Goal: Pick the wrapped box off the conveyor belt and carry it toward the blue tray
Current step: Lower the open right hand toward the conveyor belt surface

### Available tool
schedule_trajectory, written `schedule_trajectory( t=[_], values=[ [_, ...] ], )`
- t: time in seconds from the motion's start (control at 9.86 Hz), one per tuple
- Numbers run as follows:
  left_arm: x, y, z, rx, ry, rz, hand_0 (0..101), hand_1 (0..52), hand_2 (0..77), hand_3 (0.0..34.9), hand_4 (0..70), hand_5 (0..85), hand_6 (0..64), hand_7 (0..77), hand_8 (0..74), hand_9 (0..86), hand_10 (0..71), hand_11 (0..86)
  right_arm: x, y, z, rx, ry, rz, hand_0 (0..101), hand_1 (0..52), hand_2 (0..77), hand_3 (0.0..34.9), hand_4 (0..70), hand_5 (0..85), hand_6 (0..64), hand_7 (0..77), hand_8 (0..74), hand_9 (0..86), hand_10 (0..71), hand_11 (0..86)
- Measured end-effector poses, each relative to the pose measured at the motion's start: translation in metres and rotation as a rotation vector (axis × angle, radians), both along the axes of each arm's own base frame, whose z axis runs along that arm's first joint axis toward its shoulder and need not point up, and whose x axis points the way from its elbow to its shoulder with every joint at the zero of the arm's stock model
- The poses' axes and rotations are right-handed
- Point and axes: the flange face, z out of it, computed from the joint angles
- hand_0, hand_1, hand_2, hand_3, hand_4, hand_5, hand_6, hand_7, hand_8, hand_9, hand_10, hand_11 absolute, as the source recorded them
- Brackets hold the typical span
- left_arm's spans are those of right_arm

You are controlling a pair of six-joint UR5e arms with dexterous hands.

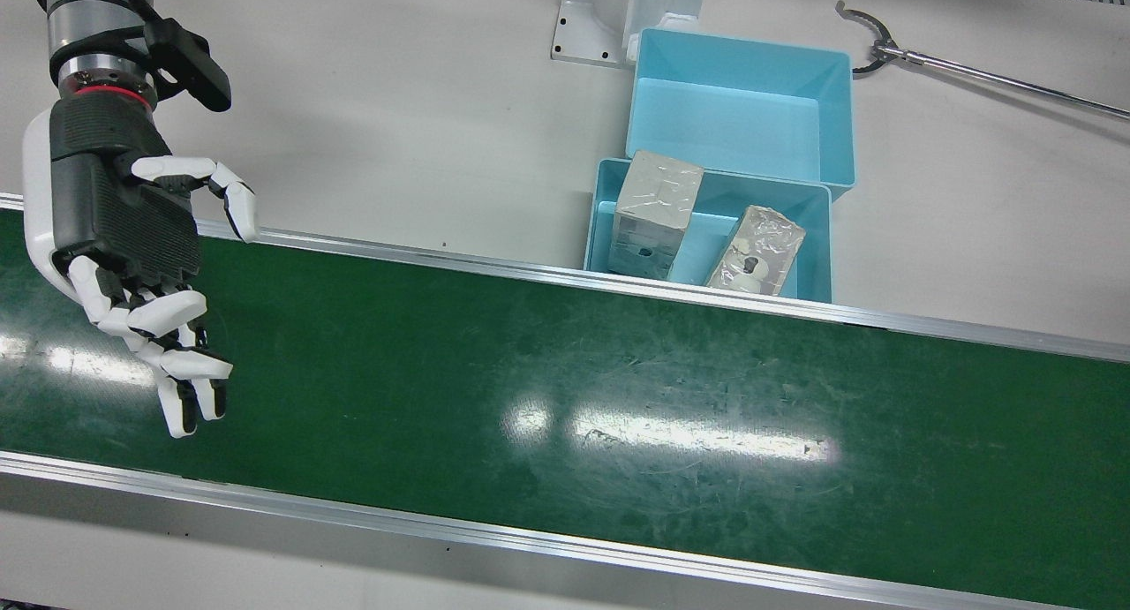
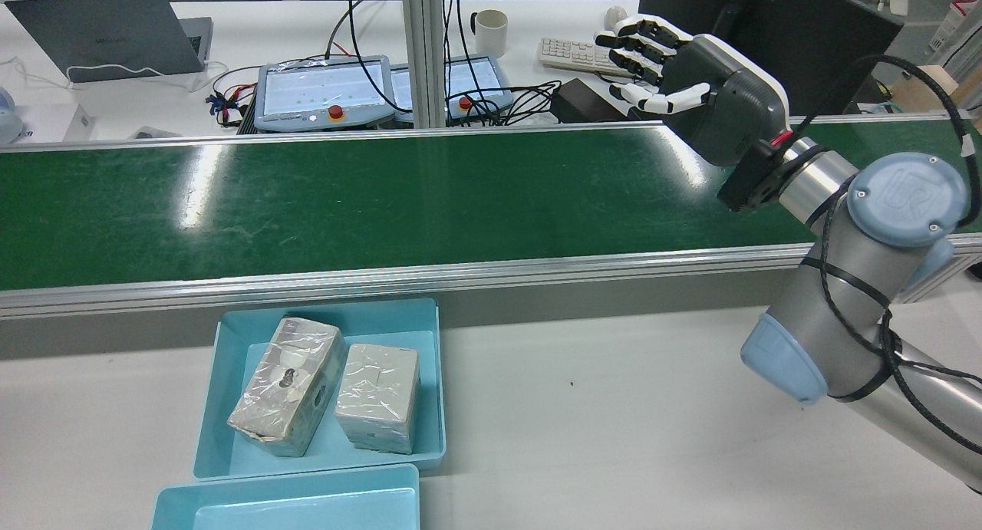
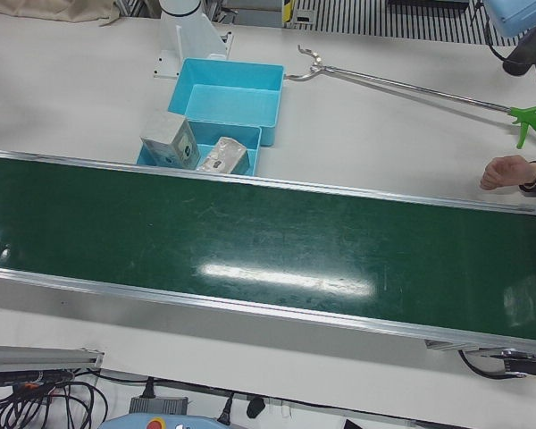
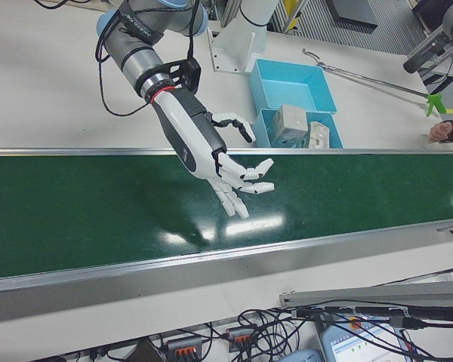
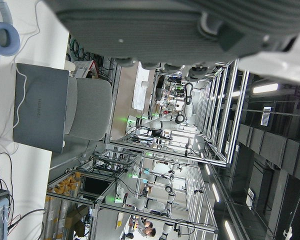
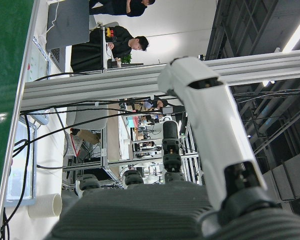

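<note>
The right robot hand [image 1: 132, 266] hangs over the conveyor belt [image 1: 565, 398], fingers spread and holding nothing. The belt carries no box. Two wrapped boxes [image 1: 658, 213] [image 1: 757, 250] sit side by side in the blue tray [image 1: 817, 239], which lies on the bench [image 1: 397, 133] just beside the belt's edge. A second blue tray [image 1: 742, 107] touches the first. Only the left robot hand's palm [image 5: 190, 25] shows, but it is open and holding nothing.

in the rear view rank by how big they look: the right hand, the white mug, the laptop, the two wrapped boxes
1. right hand, though it is not nearest the camera
2. laptop
3. left wrapped box
4. right wrapped box, only a little smaller, so ranks 3 and 4 are unsure
5. white mug, far back
</note>
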Motion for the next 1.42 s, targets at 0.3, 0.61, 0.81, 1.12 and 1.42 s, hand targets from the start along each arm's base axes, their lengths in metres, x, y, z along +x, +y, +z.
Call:
schedule_trajectory(
  t=[0.3, 0.61, 0.81, 1.12, 1.42],
  values=[
    [0.0, 0.0, 0.0, 0.0, 0.0, 0.0, 0, 0.0, 0.5, 0.0, 0.0, 1.1, 0.5, 0.0, 0.0, 0.0, 0.5, 0.0, 0.006, -0.001, -0.001, 0.003, 0.0, 0.006, 57, 29.5, 40.9, 27.2, 12.5, 38.2, 4.9, 24.5, 0.0, 6.0, 0.5, 3.8],
    [0.0, 0.0, 0.0, 0.0, 0.0, 0.0, 0, 0.0, 0.5, 0.0, 0.0, 1.1, 0.5, 0.0, 0.0, 0.0, 0.5, 0.0, 0.012, -0.002, -0.002, 0.007, -0.003, 0.015, 56, 26.7, 36.5, 27.2, 13.6, 37.1, 4.9, 24.5, 0.0, 6.0, 0.5, 3.3],
    [0.0, 0.0, 0.0, 0.0, 0.0, 0.0, 0, 0.0, 0.5, 0.0, 0.0, 1.1, 0.5, 0.0, 0.0, 0.0, 0.5, 0.0, 0.009, -0.001, -0.002, 0.007, -0.002, 0.01, 56, 27.8, 36.0, 28.7, 12.5, 36.5, 4.4, 24.5, 0.5, 6.0, 0.5, 3.3],
    [0.0, 0.0, 0.0, 0.0, 0.0, 0.0, 0, 0.0, 0.5, 0.0, 0.0, 1.1, 0.0, 0.5, 0.0, 0.0, 0.5, 0.0, -0.012, -0.001, 0.001, 0.038, -0.023, -0.023, 56, 22.4, 30.0, 28.7, 13.1, 36.0, 4.4, 24.5, 1.6, 6.5, 0.0, 2.2],
    [0.0, 0.0, 0.0, 0.0, 0.0, 0.0, 0, 0.0, 0.5, 0.0, 0.0, 1.1, 0.5, 0.0, 0.0, 0.0, 0.5, 0.0, -0.018, -0.008, 0.012, 0.031, -0.015, -0.028, 55, 21.3, 25.6, 18.2, 17.5, 38.7, 7.6, 28.9, 2.2, 8.2, 1.1, 2.7]
  ],
)
